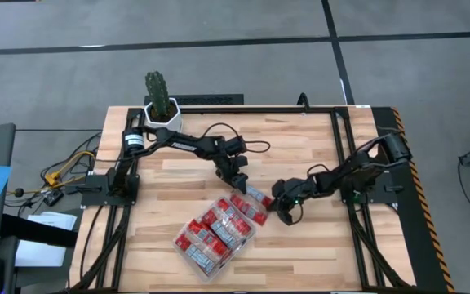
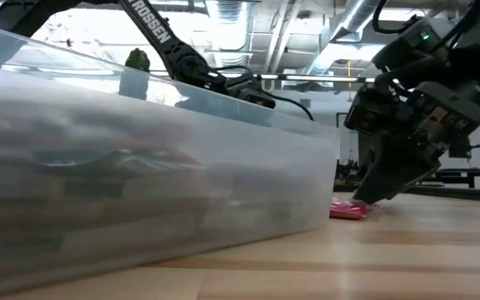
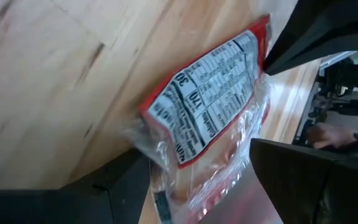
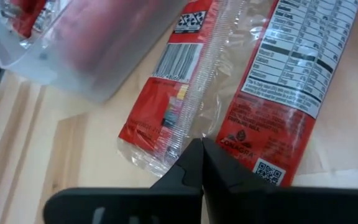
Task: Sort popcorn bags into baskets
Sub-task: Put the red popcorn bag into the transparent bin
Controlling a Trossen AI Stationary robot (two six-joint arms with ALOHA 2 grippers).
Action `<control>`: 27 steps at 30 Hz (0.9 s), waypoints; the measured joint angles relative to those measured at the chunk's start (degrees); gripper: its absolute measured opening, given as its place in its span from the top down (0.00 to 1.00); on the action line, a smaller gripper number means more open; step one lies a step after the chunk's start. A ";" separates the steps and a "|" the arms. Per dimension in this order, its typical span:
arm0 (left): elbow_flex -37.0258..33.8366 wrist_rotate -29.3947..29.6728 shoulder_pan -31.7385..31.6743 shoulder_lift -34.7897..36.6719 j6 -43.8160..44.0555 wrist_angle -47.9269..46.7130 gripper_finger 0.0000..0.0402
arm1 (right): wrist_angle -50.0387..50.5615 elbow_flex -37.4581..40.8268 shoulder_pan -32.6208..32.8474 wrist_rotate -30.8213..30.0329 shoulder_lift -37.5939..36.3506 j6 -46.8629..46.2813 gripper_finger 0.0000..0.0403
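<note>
Progress looks well advanced. From above, the shallow clear plastic rectangular tray (image 1: 188, 251) sits askew on the pale wooden slatted table (image 1: 317, 253), already packed with small flat red popcorn packets (image 1: 212, 233) lying side by side. One more red packet with a grey-white nutrition panel (image 1: 255, 194) lies on the bare wood just beside the tray's far corner, between the two arms; I judge it to be what is left to sort, though I cannot tell whether a second packet lies with it. The left gripper (image 1: 239, 180) hangs over its far end, the right gripper (image 1: 285, 214) reaches in at its near end. A white pot with a green cactus (image 1: 160, 106) stands at the table's back edge, apart from the work

At table height, the tray's frosted wall (image 2: 140, 192) fills most of the picture, contents blurred behind it. Past its corner a strip of red packet (image 2: 348, 209) lies flat on the wood, with the right gripper (image 2: 372, 197) down at it

The left wrist camera shows the loose packet's nutrition panel (image 3: 213, 102) face up on the wood, the left fingers (image 3: 303, 180) spread wide to either side, released and holding nothing

The right wrist camera shows the right fingers (image 4: 201, 163) clenched together, tips at the packet's crinkled clear seam (image 4: 194, 106); whether they pinch the film I cannot tell. The tray's corner (image 4: 73, 68) lies just beyond, so the remaining carry should be short
</note>
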State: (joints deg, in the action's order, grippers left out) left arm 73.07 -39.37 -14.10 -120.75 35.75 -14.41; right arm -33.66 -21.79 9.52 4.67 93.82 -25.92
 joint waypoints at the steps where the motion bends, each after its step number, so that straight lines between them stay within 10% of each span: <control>1: -0.54 -0.34 0.16 0.03 1.18 1.63 0.34 | 0.06 -0.23 -0.32 0.01 0.01 0.45 0.95; 8: -1.04 2.04 0.82 0.00 2.45 3.00 0.43 | 0.54 -2.01 -2.58 0.00 0.11 2.43 0.93; 20: -0.13 -0.71 -0.40 -0.28 1.38 4.04 0.95 | 5.19 -2.31 -4.96 2.64 -3.44 2.47 0.93; 27: 4.90 -5.80 -4.11 -0.83 2.03 3.79 0.95 | 21.49 -2.33 -8.69 2.69 -16.41 6.50 0.93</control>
State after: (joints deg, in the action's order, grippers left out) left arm 77.96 -45.18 -18.20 -121.58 37.78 -10.62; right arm -12.17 -24.12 0.83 7.35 77.41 -19.42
